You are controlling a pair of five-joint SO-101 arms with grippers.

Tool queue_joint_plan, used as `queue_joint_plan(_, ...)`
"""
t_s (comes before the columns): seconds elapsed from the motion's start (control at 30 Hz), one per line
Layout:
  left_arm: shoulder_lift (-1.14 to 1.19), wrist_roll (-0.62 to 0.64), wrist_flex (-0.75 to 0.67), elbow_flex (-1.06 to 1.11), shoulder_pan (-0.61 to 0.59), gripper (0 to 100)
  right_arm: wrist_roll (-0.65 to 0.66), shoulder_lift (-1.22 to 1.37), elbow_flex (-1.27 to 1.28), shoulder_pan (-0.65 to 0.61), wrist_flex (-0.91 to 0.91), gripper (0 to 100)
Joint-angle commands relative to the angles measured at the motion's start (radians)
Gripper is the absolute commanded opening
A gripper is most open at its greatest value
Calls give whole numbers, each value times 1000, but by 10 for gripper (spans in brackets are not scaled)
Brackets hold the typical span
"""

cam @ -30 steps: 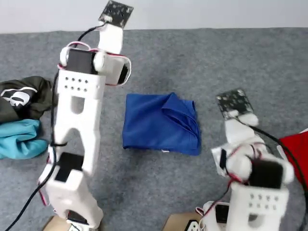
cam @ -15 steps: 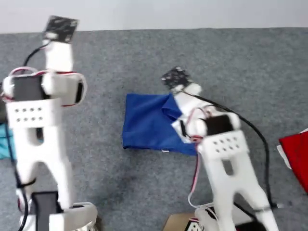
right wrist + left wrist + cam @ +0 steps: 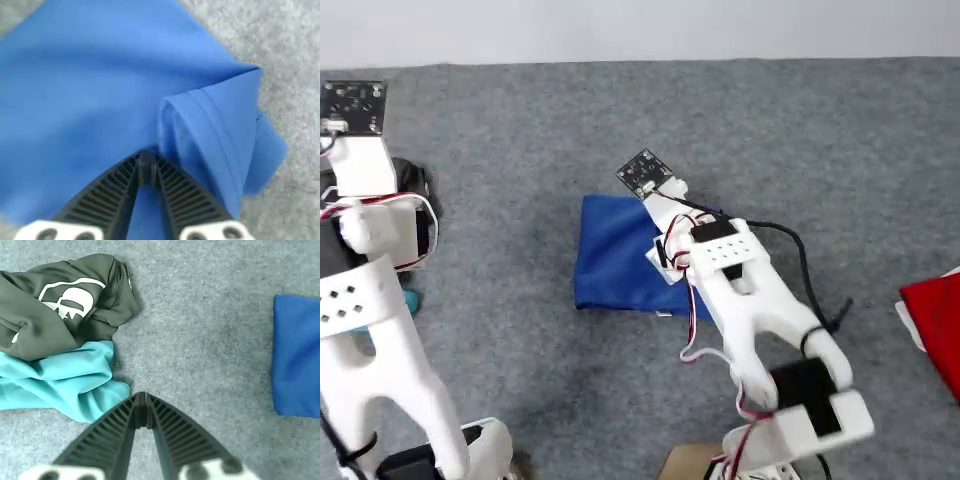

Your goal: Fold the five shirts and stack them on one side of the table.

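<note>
Four shirts lie on the grey carpeted table [image 3: 520, 140].

Blue shirt [image 3: 615, 260]: lies flat near the table's middle, roughly folded into a rectangle. One corner is turned back on itself into a raised, stitched fold.

Dark shirt [image 3: 55, 295], white skull print: crumpled at the left edge of the table.

Teal shirt [image 3: 65, 382]: bunched up on the near side of the dark shirt, touching it and partly tucked under it.

Red shirt [image 3: 935, 320]: at the right edge, well apart from the blue shirt, cut off by the frame.

Left gripper [image 3: 141, 405]: jaws closed tip to tip, nothing between them. The tips show against bare carpet just beside the teal shirt's edge. In the high view the left arm [image 3: 370, 330] stands at the left side, over the dark and teal pile.

Right gripper [image 3: 145, 165]: jaws closed tip to tip, over the blue shirt, with the tips right beside the turned-back fold. No cloth is visible between the jaws, and I cannot tell whether the tips press on the fabric. In the high view the right arm [image 3: 740, 290] leans in from the near edge across the right part of the blue shirt and covers that side.
</note>
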Motion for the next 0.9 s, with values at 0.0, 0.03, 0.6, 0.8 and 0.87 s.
queue_joint_plan(0.0, -31, -8, 18, -2, -6, 2, 92, 36, -25, 101, -90, 9)
queue_joint_plan(0.03, -31, -8, 18, -2, -6, 2, 120, 44, -41, 137, -102, 9)
queue_joint_plan(0.6, -28, -8, 17, 71, -2, 2, 199, -7, -296, 194, 54, 9)
queue_joint_plan(0.8, -28, -8, 15, 74, -5, 2, 38, -70, -301, 30, 116, 9)
queue_joint_plan(0.87, -28, -8, 15, 74, -5, 2, -2, -68, -299, -7, 113, 9)
